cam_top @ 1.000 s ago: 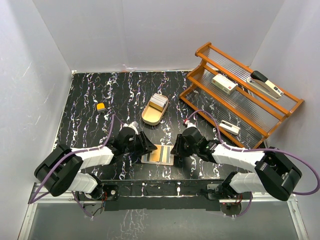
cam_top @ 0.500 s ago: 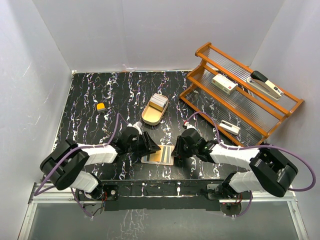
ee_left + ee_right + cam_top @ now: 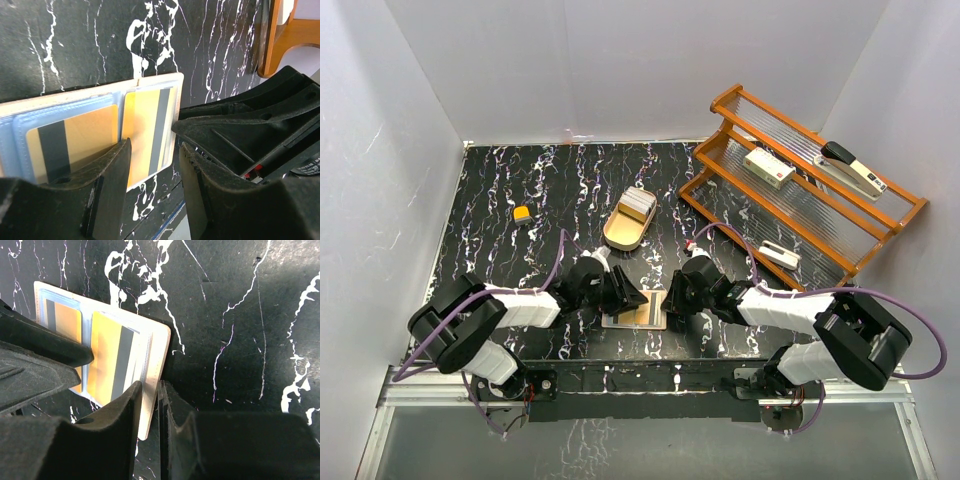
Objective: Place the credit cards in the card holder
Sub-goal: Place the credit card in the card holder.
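Card holder [image 3: 645,313] lies opened flat on the black marbled table [image 3: 500,190], low in the centre of the top view, between the two grippers. Two gold cards [image 3: 112,357], each with a dark stripe, sit side by side under its clear sleeves.

Surroundings: just beyond the holder stands a gold oval tray [image 3: 617,236] carrying a pale stack of credit cards [image 3: 638,204]. A small orange object [image 3: 522,213] lies well apart toward the upper left. A tiered wooden rack [image 3: 720,105] fills the right side and holds a stapler [image 3: 853,167], a white box [image 3: 768,167] with a red mark, and a smaller white item [image 3: 780,254] on the lowest tier.

Left gripper [image 3: 635,298] reaches in low from the left over the holder. Its jaws stand clearly apart, gripping nothing, and the holder's lower right corner shows in the gap.

Right gripper [image 3: 671,300] comes in low from the right, facing the left one closely. Its jaws are drawn almost together, with the holder's tan right edge pinched in the narrow slit.

Small white lettering on the right arm's body, at the lower right of the left wrist view, is too small to read.
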Robot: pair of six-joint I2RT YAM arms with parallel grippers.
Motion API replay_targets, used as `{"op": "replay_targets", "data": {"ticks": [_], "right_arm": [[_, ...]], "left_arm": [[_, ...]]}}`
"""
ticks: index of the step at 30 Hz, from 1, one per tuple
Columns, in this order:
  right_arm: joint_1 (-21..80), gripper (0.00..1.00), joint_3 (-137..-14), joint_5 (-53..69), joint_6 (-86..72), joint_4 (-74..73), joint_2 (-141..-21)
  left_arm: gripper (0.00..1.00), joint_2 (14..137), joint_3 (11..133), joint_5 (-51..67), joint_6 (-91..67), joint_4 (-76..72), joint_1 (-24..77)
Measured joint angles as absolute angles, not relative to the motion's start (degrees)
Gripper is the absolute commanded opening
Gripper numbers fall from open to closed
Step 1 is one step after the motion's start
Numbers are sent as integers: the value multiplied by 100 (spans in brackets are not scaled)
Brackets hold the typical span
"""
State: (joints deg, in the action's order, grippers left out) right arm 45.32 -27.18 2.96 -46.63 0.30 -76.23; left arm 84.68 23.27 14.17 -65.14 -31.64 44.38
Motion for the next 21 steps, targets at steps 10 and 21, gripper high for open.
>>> {"op": "replay_targets", "data": {"ticks": [10,21], "right_arm": [[4532,17,-2718,285,-4663,97,-7662],[4532,17,-2718,163,-4637,-5,-7579]], "left_arm": [[44,8543,2333,1422,-6707,-3332,4600],[50,7832,2877,873,-6163,-1791,4600]]}}
